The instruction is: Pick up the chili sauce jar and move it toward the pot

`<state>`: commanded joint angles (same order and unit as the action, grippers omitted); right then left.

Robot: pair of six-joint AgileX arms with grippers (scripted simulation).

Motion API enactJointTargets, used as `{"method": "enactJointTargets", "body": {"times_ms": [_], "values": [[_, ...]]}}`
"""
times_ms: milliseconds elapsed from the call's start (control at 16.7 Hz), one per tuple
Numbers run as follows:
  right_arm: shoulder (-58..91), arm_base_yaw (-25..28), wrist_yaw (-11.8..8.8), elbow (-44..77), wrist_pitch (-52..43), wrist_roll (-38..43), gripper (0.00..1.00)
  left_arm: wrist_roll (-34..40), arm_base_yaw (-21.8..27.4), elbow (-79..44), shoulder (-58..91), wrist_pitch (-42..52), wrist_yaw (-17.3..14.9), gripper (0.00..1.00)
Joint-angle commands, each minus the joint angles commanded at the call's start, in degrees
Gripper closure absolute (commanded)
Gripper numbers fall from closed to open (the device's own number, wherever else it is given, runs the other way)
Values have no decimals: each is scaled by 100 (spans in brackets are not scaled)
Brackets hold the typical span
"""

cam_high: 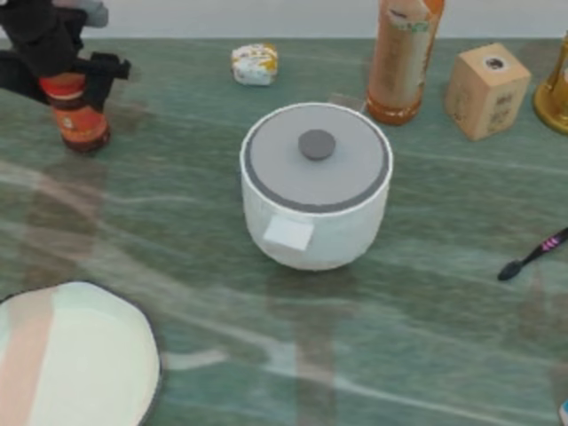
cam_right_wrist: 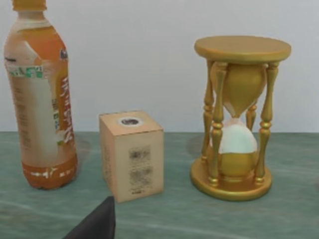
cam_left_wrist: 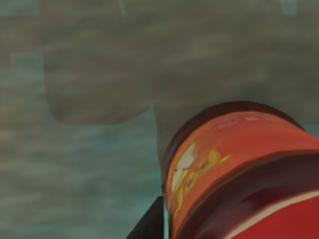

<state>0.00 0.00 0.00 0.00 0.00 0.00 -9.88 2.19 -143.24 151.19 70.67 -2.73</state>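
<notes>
The chili sauce jar (cam_high: 80, 115), dark glass with a red-orange cap and label, is at the table's far left. My left gripper (cam_high: 64, 78) is shut on it near the cap, with dark fingers (cam_high: 108, 67) on either side. In the left wrist view the jar (cam_left_wrist: 234, 169) fills the near corner, and one finger (cam_left_wrist: 149, 225) lies against its side. I cannot tell whether the jar touches the table. The white pot (cam_high: 315, 191) with its grey lid and dark knob stands mid-table, well to the right of the jar. My right gripper (cam_right_wrist: 97, 224) is outside the top view.
Along the back edge are a small crumpled packet (cam_high: 254, 64), a tall orange bottle (cam_high: 404, 58), a cardboard box (cam_high: 486, 90) and a gold hourglass (cam_high: 555, 89). A plate (cam_high: 71, 355) lies front left. A toothbrush (cam_high: 532, 255) lies at the right.
</notes>
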Motion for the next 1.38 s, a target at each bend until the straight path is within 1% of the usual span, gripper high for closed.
{"method": "enactJointTargets", "body": {"times_ms": [180,300,660,780,900,1200,1380], "values": [[0,0,0,0,0,0,0,-13,-20,86,-86,-4,4,100],[0,0,0,0,0,0,0,-10,-33,412,-412,-17,9,100],[0,0,0,0,0,0,0,11,-110,2419,-2380,-48,33,100],[0,0,0,0,0,0,0,12,-129,2907,-2866,-47,39,100],[0,0,0,0,0,0,0,12,-139,3153,-3110,-44,43,100],[0,0,0,0,0,0,0,17,-93,3177,-3129,-55,49,100],[0,0,0,0,0,0,0,411,194,3540,-3245,-317,159,100]]}}
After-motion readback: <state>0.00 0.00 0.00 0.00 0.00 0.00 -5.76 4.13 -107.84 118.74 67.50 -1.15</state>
